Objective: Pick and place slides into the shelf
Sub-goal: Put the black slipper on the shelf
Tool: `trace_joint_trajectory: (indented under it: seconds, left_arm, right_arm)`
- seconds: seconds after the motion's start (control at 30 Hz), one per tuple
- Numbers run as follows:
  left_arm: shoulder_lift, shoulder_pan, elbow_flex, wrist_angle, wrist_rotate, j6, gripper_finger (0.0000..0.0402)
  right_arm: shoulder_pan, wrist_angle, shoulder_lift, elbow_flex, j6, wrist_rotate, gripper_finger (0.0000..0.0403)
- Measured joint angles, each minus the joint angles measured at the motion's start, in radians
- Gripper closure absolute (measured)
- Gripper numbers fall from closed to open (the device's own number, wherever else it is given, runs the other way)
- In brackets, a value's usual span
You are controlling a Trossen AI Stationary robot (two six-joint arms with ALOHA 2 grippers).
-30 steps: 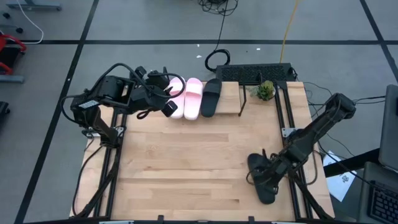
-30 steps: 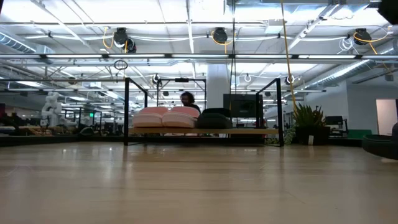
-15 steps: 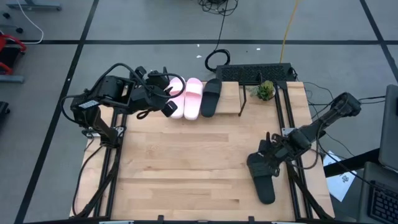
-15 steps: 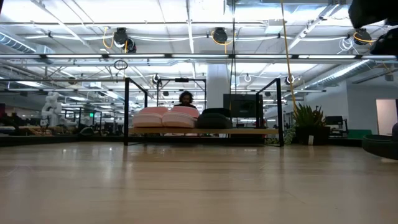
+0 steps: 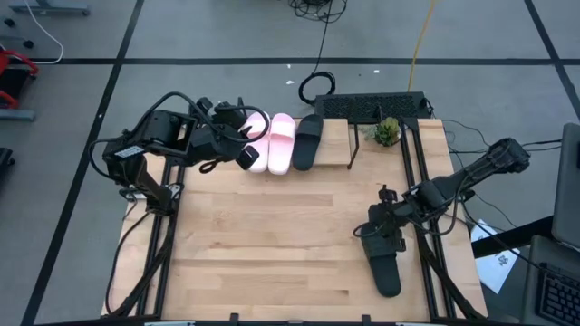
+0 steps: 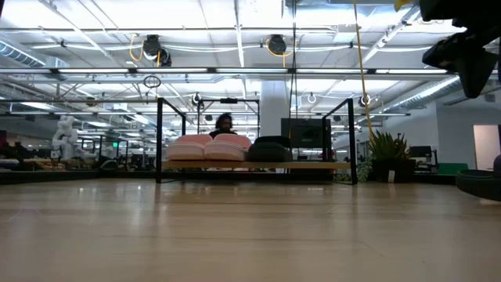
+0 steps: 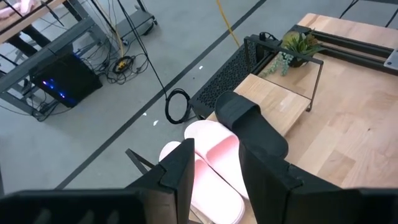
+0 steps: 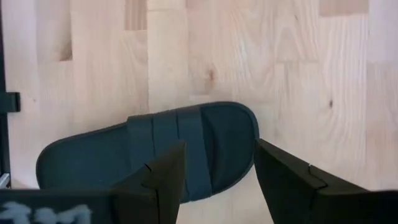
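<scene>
Two pale pink slides and one black slide lie side by side on the shelf at the table's far edge; the low view shows them on its board. The other black slide lies flat on the table near the right edge, sole down. My right gripper hovers open above its strap end, well off the table in the low view. My left gripper waits open beside the pink slides.
A small potted plant stands at the shelf's right end. A black keyboard-like tray sits behind the shelf. Bare wooden tabletop spreads between the arms. Black frame rails run along both table sides.
My right gripper has moved from over the black slide's near part toward the far edge and a little left, coming into the low view's top right corner. The black slide has stayed where it was. The left arm has kept still.
</scene>
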Motion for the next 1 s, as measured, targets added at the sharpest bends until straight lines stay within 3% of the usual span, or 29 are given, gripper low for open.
trace_joint_trajectory:
  seconds: [0.17, 0.4, 0.53, 0.67, 1.0]
  left_arm:
    - [0.000, 0.000, 0.000, 0.000, 0.000, -0.012, 0.0273]
    - [0.000, 0.000, 0.000, 0.000, 0.000, -0.011, 0.0273]
    - [0.000, 0.000, 0.000, 0.000, 0.000, -0.011, 0.0273]
    - [0.000, 0.000, 0.000, 0.000, 0.000, -0.011, 0.0273]
    - [0.000, 0.001, 0.000, 0.000, 0.000, -0.014, 0.0273]
  right_arm:
    - [0.008, 0.005, 0.000, 0.001, -0.032, -0.015, 0.0222]
    - [0.010, 0.007, 0.020, -0.007, -0.016, -0.160, 0.0222]
    - [0.002, 0.023, 0.032, -0.056, -0.033, -0.162, 0.0222]
    - [-0.016, 0.052, 0.044, -0.131, -0.057, -0.243, 0.0222]
    - [-0.073, 0.142, 0.044, -0.196, -0.161, -0.240, 0.0222]
